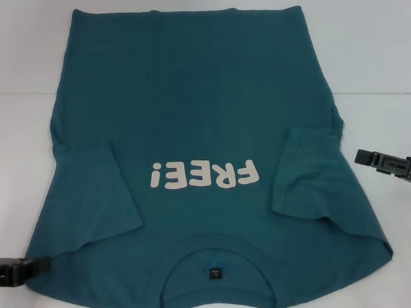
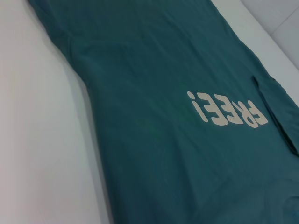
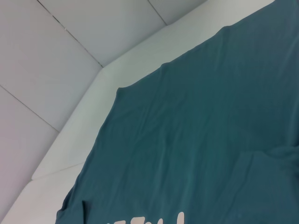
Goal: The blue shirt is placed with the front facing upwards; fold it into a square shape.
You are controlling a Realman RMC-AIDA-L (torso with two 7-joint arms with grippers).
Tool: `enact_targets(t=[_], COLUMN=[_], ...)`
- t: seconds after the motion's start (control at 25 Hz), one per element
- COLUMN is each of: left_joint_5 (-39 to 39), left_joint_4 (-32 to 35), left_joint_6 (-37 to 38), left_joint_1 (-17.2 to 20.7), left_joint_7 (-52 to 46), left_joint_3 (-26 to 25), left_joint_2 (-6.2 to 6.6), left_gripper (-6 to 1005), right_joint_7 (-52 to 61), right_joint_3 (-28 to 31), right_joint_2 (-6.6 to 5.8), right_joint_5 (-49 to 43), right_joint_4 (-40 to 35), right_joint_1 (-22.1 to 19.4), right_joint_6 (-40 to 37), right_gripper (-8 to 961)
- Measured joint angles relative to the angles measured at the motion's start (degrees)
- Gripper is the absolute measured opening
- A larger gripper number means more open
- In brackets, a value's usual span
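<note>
Between both grippers, the blue shirt [image 1: 193, 126]

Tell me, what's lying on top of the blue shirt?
Both sleeves are folded in onto the blue shirt, beside the FREE! lettering. What's beneath them is covered.
</note>
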Motion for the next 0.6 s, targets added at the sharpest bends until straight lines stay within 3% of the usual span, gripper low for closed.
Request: enact_targets(t=[0.12,0.4,0.6], left_joint_5=[-0.29,-0.57,-1.17], left_joint_4=[0.13,1.60,1.74], left_joint_6=[0.73,2.14,3.70], left_joint_1=[0.00,0.39,-0.17], left_joint_7=[0.30,0.60,-0.09], left_joint_3=[-0.15,-0.92,-7.02], left_joint_2=[0.00,-0.05,0.47], left_gripper=[-3,1,0], right_joint_7=[0.16,0.07,-0.07], right_joint_3=[0.22,1.33,1.48], right_joint_2=[-0.04,-0.73,-1.08], right_joint_5=[0.11,0.23,0.24], right_joint_4=[0.06,2.03,2.37], right_joint_1=[-0.06,-0.11,-0.12], right_joint_6=[-0.14,-0.19,-0.30], right_gripper=[924,927,927])
